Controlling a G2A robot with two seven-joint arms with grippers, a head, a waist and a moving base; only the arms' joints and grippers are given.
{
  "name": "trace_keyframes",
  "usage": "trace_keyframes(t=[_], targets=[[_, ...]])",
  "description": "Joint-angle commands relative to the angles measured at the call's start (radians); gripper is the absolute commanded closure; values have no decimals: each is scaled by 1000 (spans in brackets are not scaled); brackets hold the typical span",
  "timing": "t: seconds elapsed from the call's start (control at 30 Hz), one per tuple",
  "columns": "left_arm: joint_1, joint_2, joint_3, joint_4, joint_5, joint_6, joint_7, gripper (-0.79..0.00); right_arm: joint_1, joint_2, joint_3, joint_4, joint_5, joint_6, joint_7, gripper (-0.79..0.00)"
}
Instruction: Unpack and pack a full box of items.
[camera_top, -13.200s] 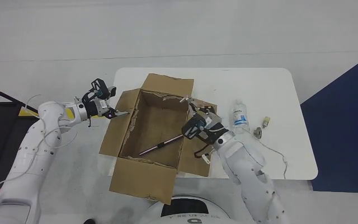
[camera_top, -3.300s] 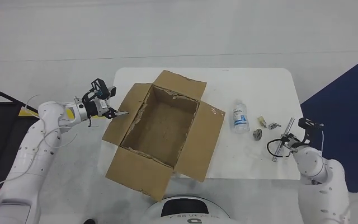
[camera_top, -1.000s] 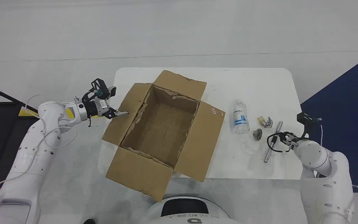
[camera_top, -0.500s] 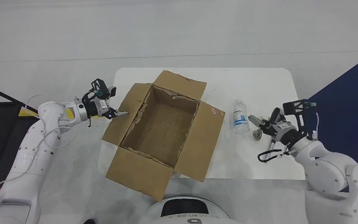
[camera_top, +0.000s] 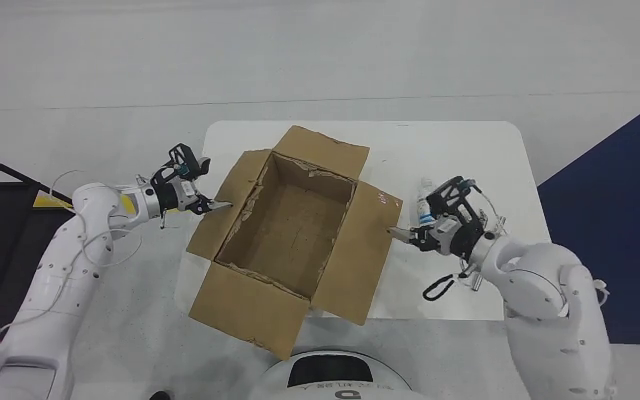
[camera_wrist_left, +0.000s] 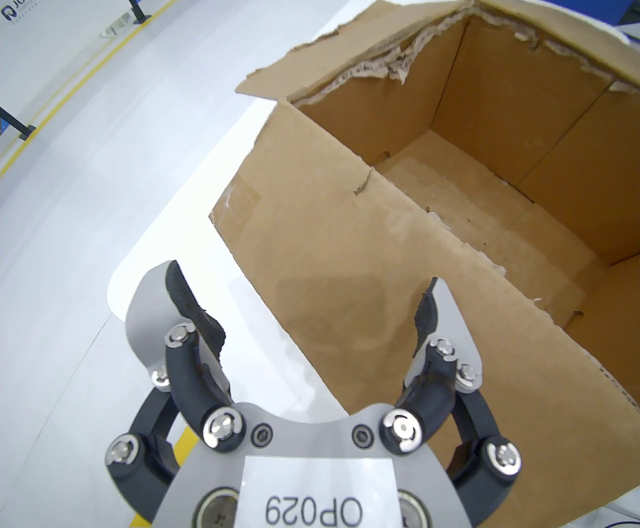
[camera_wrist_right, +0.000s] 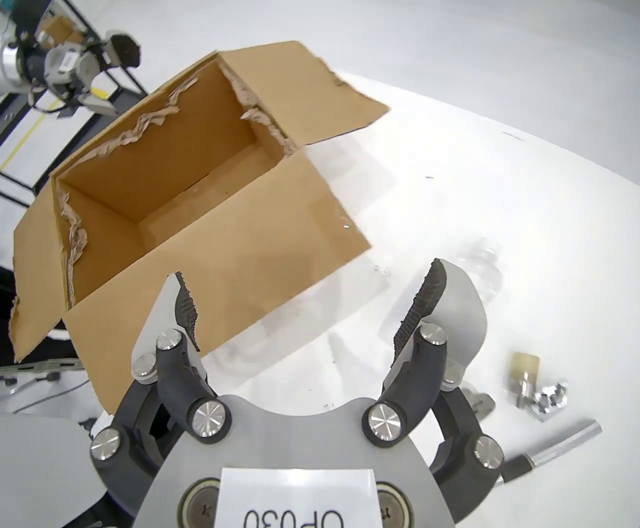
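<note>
Finding one: the cardboard box (camera_top: 295, 235) stands on the left half of the white tabletop (camera_top: 480, 150), skewed to its edges, with all four flaps folded outward. Its floor is bare. The flap hinges are torn ragged, with paper fibre hanging along the inner rim, and the walls stand upright and hold their shape.

Finding two: my left jaws are apart and hold nothing. They sit at the outer edge of the box's left flap (camera_wrist_left: 350, 260), by the tabletop's left side. I cannot tell whether they touch the flap. I judge this a bracing station, placed to keep the light carton from sliding.

Finding three: my right jaws are also apart and empty, low over the tabletop just beside the right flap (camera_wrist_right: 280, 235), aimed toward the box.

Finding four: the contents lie to the right of the box, namely a clear bottle (camera_top: 424, 205), a small brass-coloured piece (camera_wrist_right: 525, 367) touching a metal fitting (camera_wrist_right: 547, 397), and a metal rod (camera_wrist_right: 560, 442). I judge that unpacking is complete and repacking is not yet begun.
</note>
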Motion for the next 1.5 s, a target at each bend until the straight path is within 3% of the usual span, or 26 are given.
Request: trace_keyframes(t=[0.0,0.13,0.3,0.83,1.47], targets=[[-2,-6,29,-15,21,16,-33,-785,30,0,-75,11,-34,-14,4,-785],[-23,-18,87,-39,55,2,-81,-785,56,2,-179,7,-101,-42,23,-785],[-50,-28,111,-25,45,1,-90,-785,86,4,-232,37,-127,-27,20,-785],[-33,-8,7,-22,-33,-2,-46,-785,112,18,-259,11,-128,-22,-46,-785],[-33,-8,7,-22,-33,-2,-46,-785,112,18,-259,11,-128,-22,-46,-785]])
